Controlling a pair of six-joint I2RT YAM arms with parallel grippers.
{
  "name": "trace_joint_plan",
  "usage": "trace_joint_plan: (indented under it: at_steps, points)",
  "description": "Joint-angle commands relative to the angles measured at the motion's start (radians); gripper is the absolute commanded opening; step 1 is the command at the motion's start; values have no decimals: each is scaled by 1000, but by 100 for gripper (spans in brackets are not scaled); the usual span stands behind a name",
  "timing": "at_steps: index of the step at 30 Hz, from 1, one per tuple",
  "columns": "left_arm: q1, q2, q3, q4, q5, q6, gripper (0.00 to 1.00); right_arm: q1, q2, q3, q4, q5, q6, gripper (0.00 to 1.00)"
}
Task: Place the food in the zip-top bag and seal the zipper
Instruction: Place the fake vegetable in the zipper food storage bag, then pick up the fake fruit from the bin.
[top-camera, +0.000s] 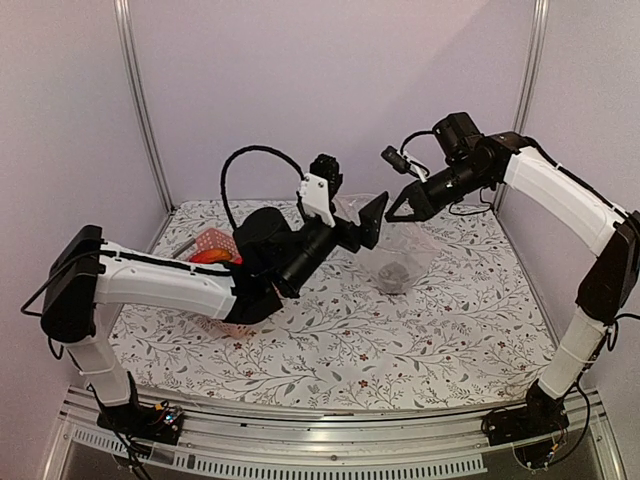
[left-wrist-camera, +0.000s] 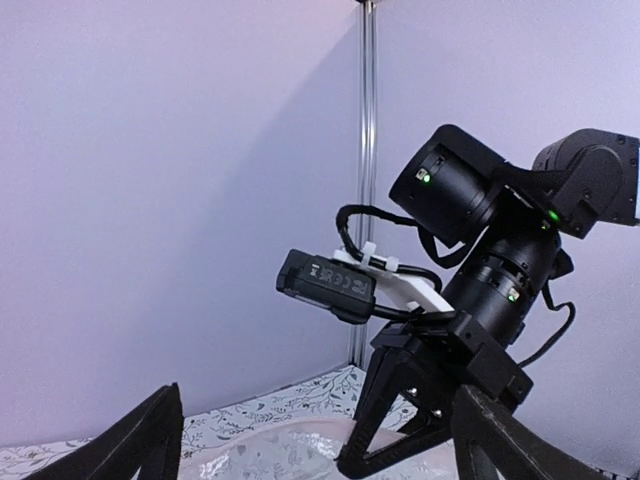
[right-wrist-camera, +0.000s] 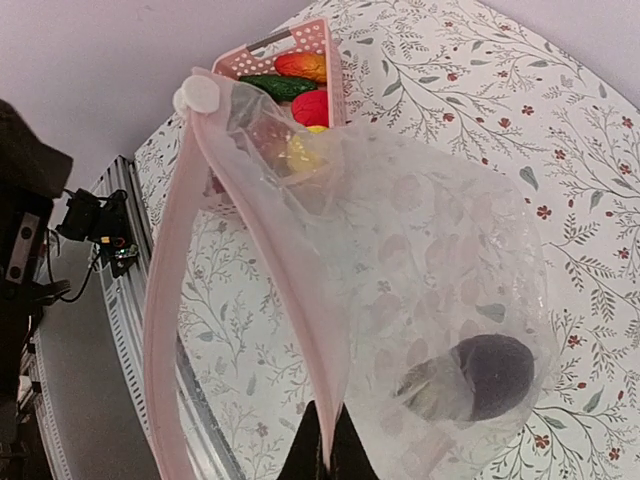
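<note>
**Bag held open mid-table, one piece inside**

A dark purple eggplant (right-wrist-camera: 490, 375) lies in the bottom of the zip-top bag (top-camera: 408, 248) above the floral table (top-camera: 400, 340). The right gripper (top-camera: 398, 212) is clenched on the bag's mouth edge at the zipper (right-wrist-camera: 160, 300). Just left of it, the left gripper (top-camera: 366, 224) is spread wide, holding nothing. At far left, the pink basket (top-camera: 213, 240) holds more food (right-wrist-camera: 300, 66).

left pincer (top-camera: 362, 224) — jaws wide apart, arm stretched forward | right pincer (top-camera: 397, 212) — clamped shut, raised
</note>
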Motion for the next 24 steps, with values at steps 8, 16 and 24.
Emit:
trace_joint_plan:
  at_steps: [8,16,24]
  points:
    - [-4,-361,-128,-424,-183,-109,88,-284,84,217,84,585,-48,0]
    - [101,-540,-258,-858,-221,-391,81,-176,-40,35,252,765,-186,0]
    - [175,-648,-333,-1154,-205,-566,79,-118,-68,-167,292,608,-140,0]
